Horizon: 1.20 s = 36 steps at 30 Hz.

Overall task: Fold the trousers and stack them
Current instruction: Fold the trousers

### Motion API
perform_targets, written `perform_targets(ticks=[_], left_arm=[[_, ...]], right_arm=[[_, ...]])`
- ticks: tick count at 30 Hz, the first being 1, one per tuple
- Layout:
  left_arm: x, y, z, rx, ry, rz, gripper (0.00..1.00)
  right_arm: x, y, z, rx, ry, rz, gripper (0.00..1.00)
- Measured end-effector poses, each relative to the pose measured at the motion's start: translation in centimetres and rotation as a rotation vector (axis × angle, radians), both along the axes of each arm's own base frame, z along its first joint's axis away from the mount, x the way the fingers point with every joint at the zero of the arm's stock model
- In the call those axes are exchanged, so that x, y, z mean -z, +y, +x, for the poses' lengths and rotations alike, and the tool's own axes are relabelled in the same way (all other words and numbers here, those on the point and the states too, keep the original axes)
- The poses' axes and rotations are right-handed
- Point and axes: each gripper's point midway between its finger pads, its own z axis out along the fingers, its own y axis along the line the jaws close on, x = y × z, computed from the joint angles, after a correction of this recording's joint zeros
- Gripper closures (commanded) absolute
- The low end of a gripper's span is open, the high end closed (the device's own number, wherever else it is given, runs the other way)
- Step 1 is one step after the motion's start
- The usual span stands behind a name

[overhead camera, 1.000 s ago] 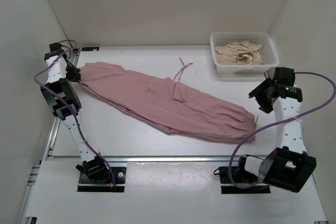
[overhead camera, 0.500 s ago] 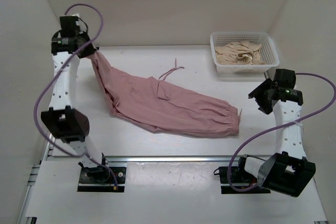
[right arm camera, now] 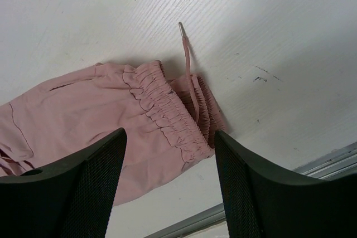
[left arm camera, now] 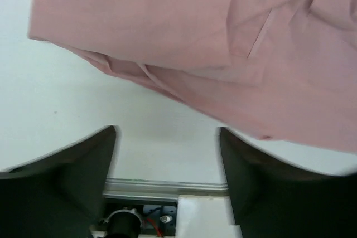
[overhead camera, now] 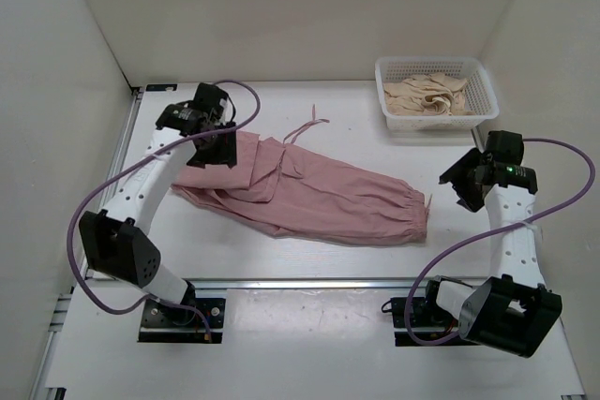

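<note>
As the trousers (overhead camera: 319, 194) are lying left-to-right, left gripper (left arm camera: 166, 137) and right gripper (right arm camera: 170, 137) are hovering open, empty, 1 near each end.

White table (overhead camera: 234, 252) enclosed by plain, seemingly white walls (overhead camera: 281, 16).

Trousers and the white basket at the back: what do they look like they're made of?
The trousers: probably a thin woven cloth, matte dusty pink; it lies limp in soft folds, and the waist is gathered as if elasticated. The basket: likely moulded plastic, white, with walls of regular open lattice.
</note>
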Motion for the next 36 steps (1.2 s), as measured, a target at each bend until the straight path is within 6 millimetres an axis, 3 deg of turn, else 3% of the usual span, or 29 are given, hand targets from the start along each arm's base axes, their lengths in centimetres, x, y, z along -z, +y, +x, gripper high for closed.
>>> perform_targets(ticks=[2, 3, 4, 7, 9, 10, 11, 13, 18, 21, 27, 33, 36], left_arm=[[-2.1, 0.1, 1.2, -0.012, -0.064, 0.003, 0.47], [-3.2, 0.1, 1.8, -0.018, -0.100, -0.001, 0.65], [-4.2, 0.0, 2.6, -0.026, -0.135, -0.011, 0.73], [-5.9, -0.9, 4.7, -0.025, -0.199, -0.023, 0.79], [-5.3, -2.1, 6.3, -0.019, -0.196, -0.014, 0.72], [-4.7, -2.7, 7.0, -0.016, -0.188, -0.004, 0.59], [-3.4, -3.5, 7.8, -0.014, -0.164, 0.012, 0.28], [-0.3, -5.1, 9.3, -0.012, -0.104, 0.049, 0.10], [8.7, -7.0, 10.3, -0.024, 0.060, 0.181, 0.12], [11.8, -6.8, 9.5, -0.028, 0.133, 0.245, 0.15], [12.3, -5.7, 9.5, -0.062, 0.131, 0.299, 0.28], [13.1, -4.6, 8.6, -0.066, 0.160, 0.349, 0.19], [13.2, -4.5, 8.5, -0.061, 0.164, 0.351, 0.24]], right_arm=[[-0.1, 0.1, 0.1, -0.004, -0.006, 0.003, 0.31], [-0.1, 0.1, 0.1, -0.006, -0.007, 0.005, 0.31], [-0.1, 0.1, 0.1, -0.006, -0.008, 0.006, 0.31], [-0.1, 0.2, 0.1, -0.008, -0.014, 0.007, 0.31], [0.0, 0.3, -0.1, -0.008, -0.013, 0.008, 0.31], [0.1, 0.3, -0.2, -0.010, -0.011, 0.010, 0.31], [0.2, 0.4, -0.3, -0.011, -0.009, 0.012, 0.31], [0.3, 0.5, -0.3, -0.016, -0.007, 0.017, 0.31], [0.4, 0.6, -0.4, -0.031, -0.005, 0.019, 0.31], [0.4, 0.6, -0.4, -0.034, -0.006, 0.016, 0.30], [0.4, 0.6, -0.4, -0.041, -0.005, 0.012, 0.30], [0.7, 0.6, -0.4, -0.046, 0.005, 0.012, 0.30], [0.7, 0.6, -0.4, -0.049, 0.004, 0.012, 0.30]])
